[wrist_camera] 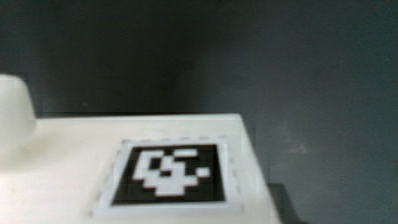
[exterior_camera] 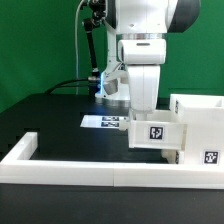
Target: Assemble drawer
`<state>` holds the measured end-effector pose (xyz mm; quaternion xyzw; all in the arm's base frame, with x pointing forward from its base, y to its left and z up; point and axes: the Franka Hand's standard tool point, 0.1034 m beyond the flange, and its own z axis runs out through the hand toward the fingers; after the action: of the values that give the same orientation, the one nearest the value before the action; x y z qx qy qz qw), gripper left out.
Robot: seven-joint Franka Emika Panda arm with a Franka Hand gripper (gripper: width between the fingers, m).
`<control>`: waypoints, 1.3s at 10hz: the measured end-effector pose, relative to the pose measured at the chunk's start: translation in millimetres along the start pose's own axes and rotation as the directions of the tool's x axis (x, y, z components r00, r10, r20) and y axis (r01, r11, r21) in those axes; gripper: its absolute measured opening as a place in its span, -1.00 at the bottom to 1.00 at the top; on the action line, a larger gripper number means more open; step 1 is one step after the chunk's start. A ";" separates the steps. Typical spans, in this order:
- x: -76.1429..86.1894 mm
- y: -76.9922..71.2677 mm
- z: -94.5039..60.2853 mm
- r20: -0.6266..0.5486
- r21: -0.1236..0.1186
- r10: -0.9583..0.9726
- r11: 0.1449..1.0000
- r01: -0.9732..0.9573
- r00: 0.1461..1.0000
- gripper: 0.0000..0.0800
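The gripper [exterior_camera: 141, 108] grips 1 tray [exterior_camera: 158, 132]; casing [exterior_camera: 202, 128] at 3 o'clock, marker board [exterior_camera: 104, 122] at 9.

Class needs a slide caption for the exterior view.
Panda arm's gripper lowered over a tagged white drawer tray beside the casing, marker board behind.

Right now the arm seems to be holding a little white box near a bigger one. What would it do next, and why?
Probably ease the small tray toward the exterior view's right, into the casing. The arm sits right over the tray, which hangs level beside the casing, apparently not yet inside. The gripper fingers are hidden, so the hold itself is uncertain.
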<state>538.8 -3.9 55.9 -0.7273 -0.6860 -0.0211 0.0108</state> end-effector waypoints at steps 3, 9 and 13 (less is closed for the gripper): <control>-0.8 -0.2 0.2 0.000 0.001 0.001 1.000 -0.001 1.000 -0.89; 3.3 4.3 1.2 0.006 0.004 -0.051 0.999 0.051 0.999 -0.89; 9.9 4.8 1.4 0.003 -0.008 -0.055 0.998 0.055 0.998 -0.89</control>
<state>544.2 5.8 55.0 -0.7083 -0.7055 -0.0231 0.0062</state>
